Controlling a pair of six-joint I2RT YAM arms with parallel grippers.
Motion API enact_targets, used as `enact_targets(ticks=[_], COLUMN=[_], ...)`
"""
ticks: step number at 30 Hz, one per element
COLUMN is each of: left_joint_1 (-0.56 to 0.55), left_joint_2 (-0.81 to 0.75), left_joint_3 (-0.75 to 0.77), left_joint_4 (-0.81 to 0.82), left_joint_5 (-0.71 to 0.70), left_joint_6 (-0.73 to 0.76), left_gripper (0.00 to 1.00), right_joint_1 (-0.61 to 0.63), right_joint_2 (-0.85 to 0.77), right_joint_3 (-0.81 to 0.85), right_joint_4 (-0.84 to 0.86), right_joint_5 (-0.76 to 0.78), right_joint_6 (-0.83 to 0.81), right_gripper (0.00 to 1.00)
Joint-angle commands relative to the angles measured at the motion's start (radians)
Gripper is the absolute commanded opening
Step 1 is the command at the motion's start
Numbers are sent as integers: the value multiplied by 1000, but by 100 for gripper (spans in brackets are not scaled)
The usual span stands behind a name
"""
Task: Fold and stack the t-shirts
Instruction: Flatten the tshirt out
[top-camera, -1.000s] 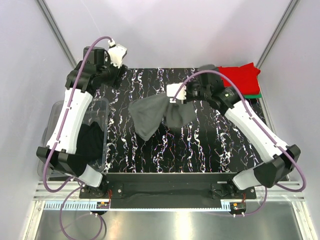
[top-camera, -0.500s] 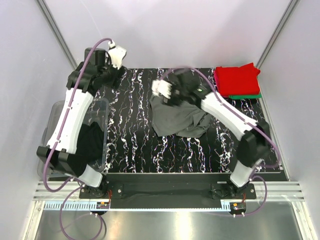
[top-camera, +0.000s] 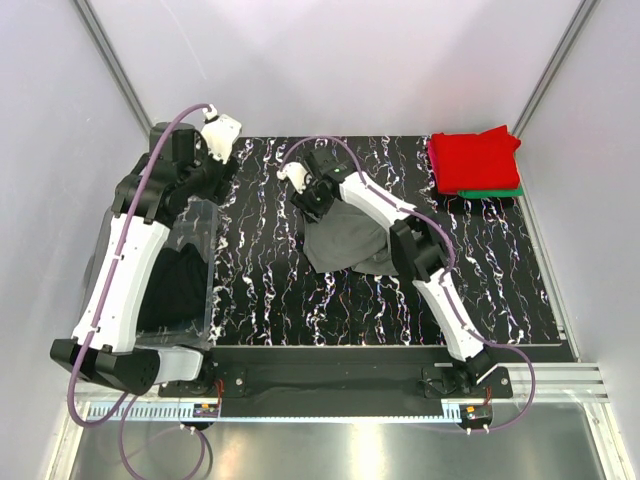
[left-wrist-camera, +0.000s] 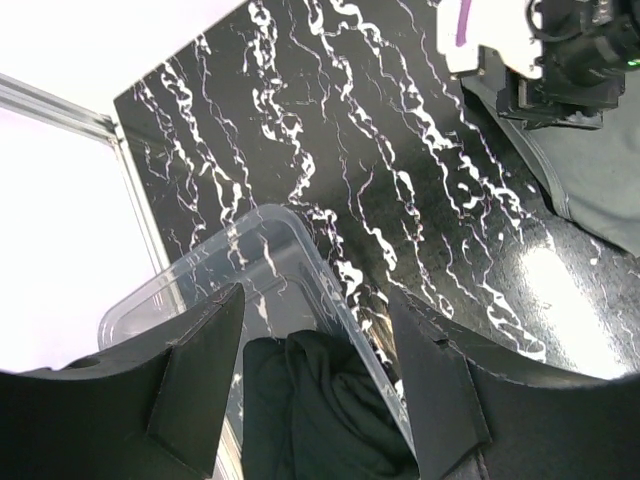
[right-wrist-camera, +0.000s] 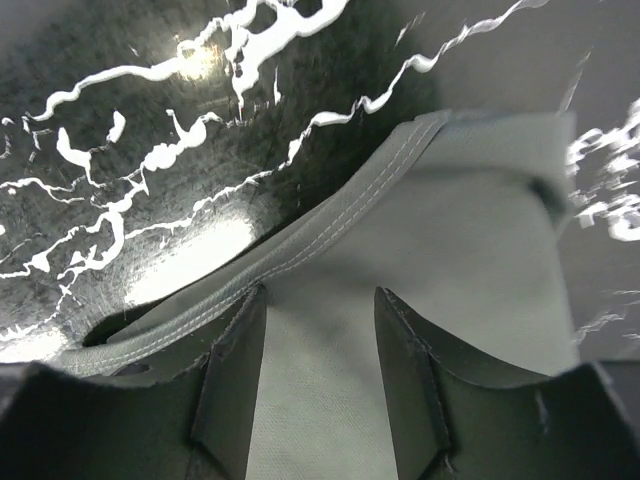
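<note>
T-shirts all across the table! At nine o'clock, black t-shirts are heaped in the clear tub. The left gripper hangs above the tub's far corner, jaws wide apart and nothing between them. On the black marbled table, just right of centre, the dark grey t-shirt lies crumpled. The right gripper is low over its eleven o'clock edge, fingers parted with the stitched hem running just beyond the tips. At two o'clock, the red t-shirt sits folded on the green t-shirt.
</note>
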Motion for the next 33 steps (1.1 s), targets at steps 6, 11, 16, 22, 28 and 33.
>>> enact_targets(ticks=[6, 11, 16, 22, 28, 33], left_joint_1=[2, 2, 2, 2, 2, 2], left_joint_2=[-27, -31, -30, -35, -38, -29], left_joint_3=[-48, -49, -43, -44, -54, -48], left_joint_4=[38, 38, 38, 38, 38, 38], left_joint_5=[6, 9, 9, 2, -1, -3], left_joint_6=[6, 9, 4, 4, 9, 9], left_gripper=[65, 65, 65, 65, 65, 65], right_joint_1=[2, 5, 25, 35, 37, 37], right_joint_2=[29, -4, -12, 42, 72, 101], right_joint_3=[186, 178, 149, 154, 157, 178], right_joint_4=[-132, -152, -165, -175, -173, -172], right_joint_5=[-32, -72, -80, -61, -28, 0], right_joint_6=[98, 130, 139, 136, 125, 121], right_gripper=[53, 51, 52, 55, 56, 53])
